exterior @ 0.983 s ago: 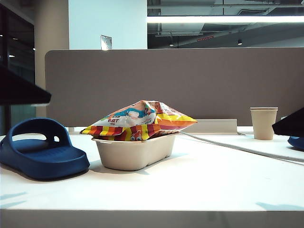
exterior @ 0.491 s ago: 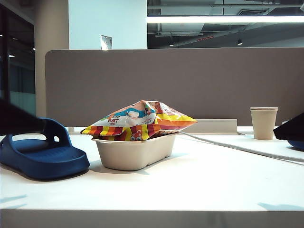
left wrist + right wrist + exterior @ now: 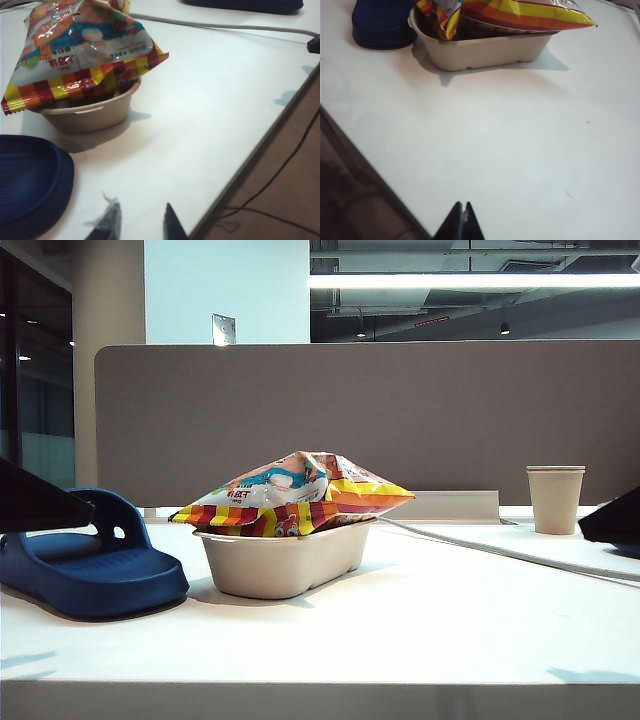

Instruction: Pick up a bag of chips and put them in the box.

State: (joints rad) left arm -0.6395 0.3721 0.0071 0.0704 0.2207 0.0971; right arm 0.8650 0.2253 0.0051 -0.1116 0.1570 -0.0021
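The striped bag of chips lies across the top of the beige box in the middle of the table, its ends overhanging the rim. The left wrist view shows the bag resting in the box, with my left gripper open and empty well back from them near the table edge. My right gripper is shut on nothing, over bare table short of the box and the bag. In the exterior view only dark arm parts show at the left edge and right edge.
A blue slipper lies left of the box, close to the left arm. A small paper cup stands at the back right. A grey cable runs across the table behind the box. A grey partition backs the table.
The left arm's dark shape has sunk at the left edge of the exterior view. The right arm has dipped slightly. Bag and box have not moved.
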